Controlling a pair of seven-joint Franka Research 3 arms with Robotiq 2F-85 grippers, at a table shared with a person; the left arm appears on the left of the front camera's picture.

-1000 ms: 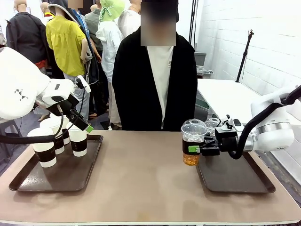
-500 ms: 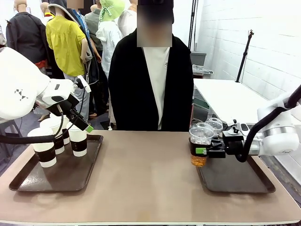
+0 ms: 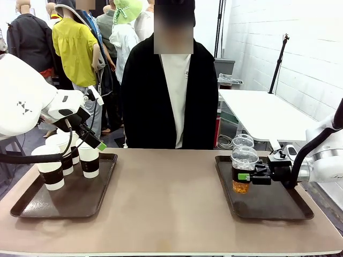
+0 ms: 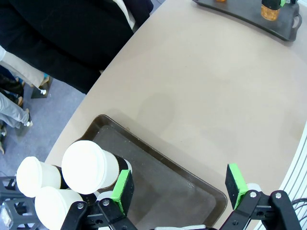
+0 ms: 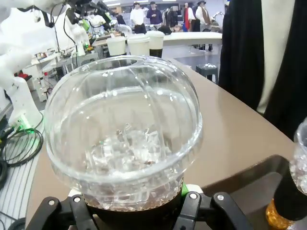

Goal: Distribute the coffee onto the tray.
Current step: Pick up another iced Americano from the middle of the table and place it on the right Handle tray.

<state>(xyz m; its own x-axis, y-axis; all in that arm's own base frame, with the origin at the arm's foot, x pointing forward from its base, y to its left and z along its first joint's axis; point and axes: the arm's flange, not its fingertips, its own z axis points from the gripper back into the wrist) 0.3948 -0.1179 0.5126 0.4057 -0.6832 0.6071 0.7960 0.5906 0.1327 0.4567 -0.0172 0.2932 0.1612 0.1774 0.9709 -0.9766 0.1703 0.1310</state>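
The surface point(image 3: 166, 203) is a tan table spanning the whole width, with a person in a black jacket point(image 3: 169, 96) standing at its far edge.

Two dark brown trays rest on the surface. The left tray point(image 3: 80, 201) lies at the left end; the right tray point(image 3: 268, 201) lies at the right end. The two are well apart.

My left arm point(image 3: 21, 99) enters from the left and hangs over the far part of the left tray. My right arm point(image 3: 321, 160) enters from the right, level with the right tray.

On the left tray stand four white paper cups with white lids and black sleeves point(image 3: 49, 167), grouped at its far left corner. In the left wrist view the same four cups point(image 4: 88, 166) sit close together, one of them just beside one green pad.

My left tool point(image 4: 180, 189) is spread wide, with bare tray between its pads; it grips nothing.

My right tool point(image 3: 251, 175) is pinching a clear dome-lidded cup of brown iced drink point(image 3: 244, 170) by its black sleeve. The cup is upright, over the far left part of the right tray. I cannot tell whether its base touches the tray.

A second dome-lidded iced cup point(image 3: 242, 142) stands just behind the gripped one. In the right wrist view it appears at the right edge point(image 5: 295, 191), on the tray.
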